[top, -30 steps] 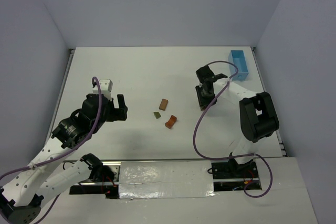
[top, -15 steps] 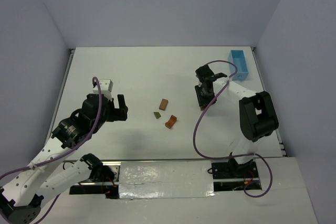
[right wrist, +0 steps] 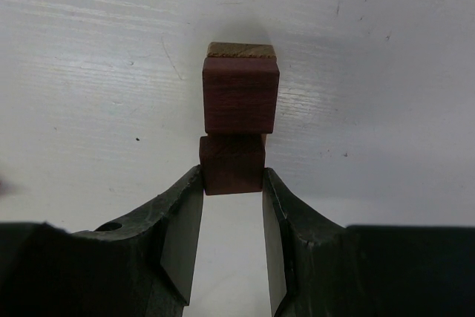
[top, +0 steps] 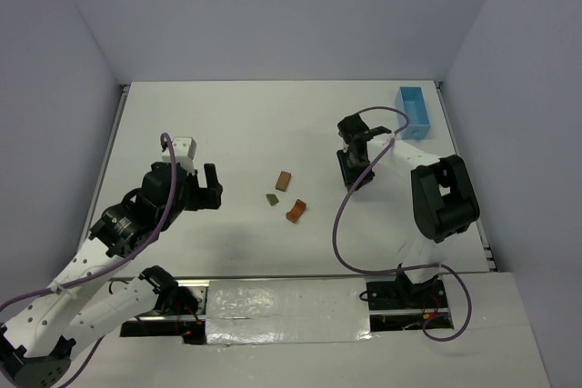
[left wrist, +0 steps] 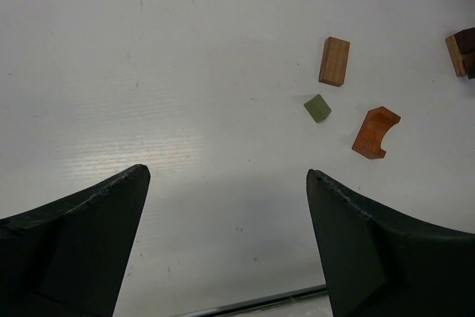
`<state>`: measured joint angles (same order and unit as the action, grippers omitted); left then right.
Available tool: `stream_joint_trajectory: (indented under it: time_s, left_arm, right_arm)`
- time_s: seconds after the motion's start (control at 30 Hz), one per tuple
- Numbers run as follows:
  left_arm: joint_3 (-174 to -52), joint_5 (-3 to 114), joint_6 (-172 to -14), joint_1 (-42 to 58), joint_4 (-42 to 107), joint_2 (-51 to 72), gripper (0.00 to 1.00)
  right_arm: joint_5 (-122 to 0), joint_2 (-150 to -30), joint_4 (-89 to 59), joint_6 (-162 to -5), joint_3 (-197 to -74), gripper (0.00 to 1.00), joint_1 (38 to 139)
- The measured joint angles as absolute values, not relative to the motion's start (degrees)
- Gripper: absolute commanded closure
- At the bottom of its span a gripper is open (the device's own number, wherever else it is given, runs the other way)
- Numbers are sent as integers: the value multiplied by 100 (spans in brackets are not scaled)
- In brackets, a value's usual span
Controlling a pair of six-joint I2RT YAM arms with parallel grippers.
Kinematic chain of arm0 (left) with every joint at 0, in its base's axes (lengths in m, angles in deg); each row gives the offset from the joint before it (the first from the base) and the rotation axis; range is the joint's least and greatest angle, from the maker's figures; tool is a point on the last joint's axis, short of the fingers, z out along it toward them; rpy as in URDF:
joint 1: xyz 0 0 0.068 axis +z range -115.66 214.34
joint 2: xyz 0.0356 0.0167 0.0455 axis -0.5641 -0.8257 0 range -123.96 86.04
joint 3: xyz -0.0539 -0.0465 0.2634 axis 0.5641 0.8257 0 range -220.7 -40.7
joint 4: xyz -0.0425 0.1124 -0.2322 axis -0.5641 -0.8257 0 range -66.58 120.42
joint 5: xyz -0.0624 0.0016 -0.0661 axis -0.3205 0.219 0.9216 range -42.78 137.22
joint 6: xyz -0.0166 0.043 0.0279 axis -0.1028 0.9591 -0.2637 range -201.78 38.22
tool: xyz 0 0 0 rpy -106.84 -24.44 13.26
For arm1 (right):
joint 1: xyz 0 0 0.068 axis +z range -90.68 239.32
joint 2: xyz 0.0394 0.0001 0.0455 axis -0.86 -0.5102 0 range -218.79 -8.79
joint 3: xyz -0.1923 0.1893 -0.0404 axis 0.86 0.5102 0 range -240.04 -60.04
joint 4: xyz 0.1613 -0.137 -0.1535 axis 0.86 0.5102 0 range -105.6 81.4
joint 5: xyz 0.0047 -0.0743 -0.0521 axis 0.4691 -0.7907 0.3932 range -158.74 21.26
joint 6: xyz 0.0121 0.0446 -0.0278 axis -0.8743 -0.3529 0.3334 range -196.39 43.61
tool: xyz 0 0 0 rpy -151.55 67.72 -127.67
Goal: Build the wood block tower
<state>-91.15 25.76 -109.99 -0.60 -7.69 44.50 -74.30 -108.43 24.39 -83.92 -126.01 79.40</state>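
Note:
My right gripper (right wrist: pixel 232 177) is shut on a dark brown block (right wrist: pixel 232 162) at its fingertips. That block sits against a second dark brown block (right wrist: pixel 241 98) with a tan block (right wrist: pixel 241 50) behind it, forming a small stack. In the top view the right gripper (top: pixel 352 170) hides this stack right of centre. A light brown block (top: pixel 285 180), an olive-green block (top: pixel 272 198) and an orange arch block (top: pixel 296 212) lie loose mid-table. They also show in the left wrist view: light brown (left wrist: pixel 335 61), green (left wrist: pixel 318 108), orange (left wrist: pixel 375 133). My left gripper (left wrist: pixel 226 176) is open and empty, left of them (top: pixel 211 188).
A light blue tray (top: pixel 414 111) stands at the back right by the table's edge. The right arm's purple cable (top: pixel 341 224) loops over the table near the front. The stack's edge shows at the right border of the left wrist view (left wrist: pixel 462 53).
My right gripper has barely moved. The left arm and the loose blocks have not moved.

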Motion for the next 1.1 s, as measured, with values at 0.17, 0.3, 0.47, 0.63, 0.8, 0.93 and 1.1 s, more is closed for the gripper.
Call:
stream_joint_trajectory:
  time_s: [0.17, 0.3, 0.47, 0.63, 0.8, 0.93, 1.1]
  left_arm:
    - [-9115, 2607, -10999, -60, -769, 4450, 1]
    - [-9115, 2611, -10996, -60, -767, 4450, 0]
    - [-9115, 2613, -10996, -60, -767, 4450, 1]
    - [-9113, 2616, -10996, -60, -767, 4450, 1]
    - [-9093, 2618, -10994, -60, -756, 4450, 1]
    - [-9093, 2638, -10992, -60, -745, 4450, 1]
    - [-9093, 2653, -10916, -60, -743, 4450, 0]
  right_arm:
    - [-7433, -10895, 2494, -8386, -12650, 74, 7940]
    - [-7435, -10924, 2526, -8375, -12682, 74, 7940]
    - [-7433, -10939, 2553, -8375, -12706, 73, 7940]
    - [-7437, -10961, 2581, -8373, -12739, 73, 7940]
    - [-7452, -11007, 2603, -8371, -12794, 73, 7940]
    - [-7452, -11013, 2603, -8371, -12798, 73, 7940]
    - [-7452, -11018, 2607, -8371, -12805, 71, 7940]
